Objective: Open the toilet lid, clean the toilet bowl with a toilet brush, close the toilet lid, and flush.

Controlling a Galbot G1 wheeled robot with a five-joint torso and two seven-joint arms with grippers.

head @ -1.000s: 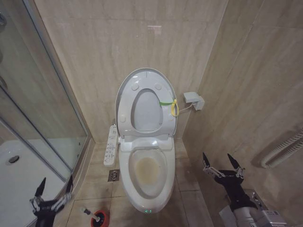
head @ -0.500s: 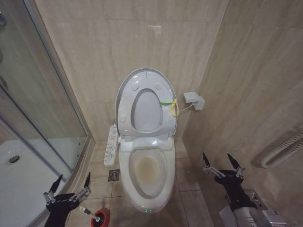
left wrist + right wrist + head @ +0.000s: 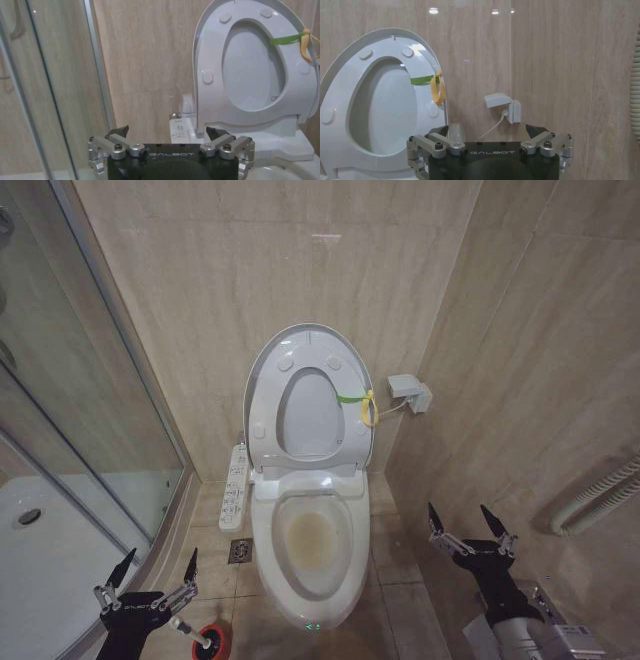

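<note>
The toilet lid (image 3: pixel 308 415) stands upright against the wall with the seat ring raised in front of it; it also shows in the wrist views (image 3: pixel 252 71) (image 3: pixel 385 101). Below it the toilet bowl (image 3: pixel 263 542) lies uncovered, its inside stained yellowish-brown. The toilet brush (image 3: pixel 185 627) stands in a red holder (image 3: pixel 213 643) on the floor left of the bowl, with only its white handle showing. My left gripper (image 3: pixel 160 558) (image 3: pixel 167 133) hovers open just above and left of that handle. My right gripper (image 3: pixel 460 520) (image 3: pixel 487 131) is open, low on the bowl's right.
A glass shower wall (image 3: pixel 90 410) and white shower tray (image 3: pixel 40 550) close off the left side. A control panel (image 3: pixel 234 485) and a floor drain (image 3: pixel 240 551) sit beside the bowl. On the right wall are a socket box (image 3: pixel 408 390) and a corrugated hose (image 3: pixel 595 500).
My left gripper has moved right from the shower's edge toward the brush handle. The right arm, lid and brush have not moved.
</note>
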